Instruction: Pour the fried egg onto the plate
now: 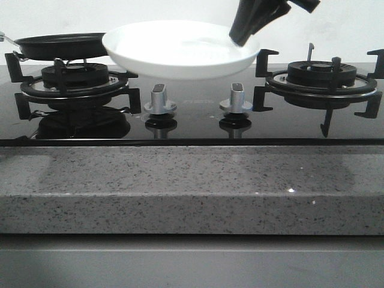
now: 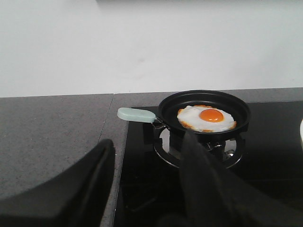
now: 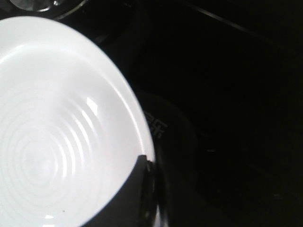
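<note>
You see a black pan (image 2: 204,111) sitting on a burner grate (image 2: 199,150) of the dark hob (image 2: 270,161), with the egg (image 2: 207,118) lying flat inside it, yolk up. The pan's pale handle (image 2: 136,115) points toward the grey counter (image 2: 52,137), which runs along the hob's edge below a plain white wall (image 2: 151,42). Your left gripper (image 2: 147,189) fills the near foreground as two dark, blurred fingers (image 2: 208,189) set wide apart with nothing between them, one overlapping the grate just below the pan.
</note>
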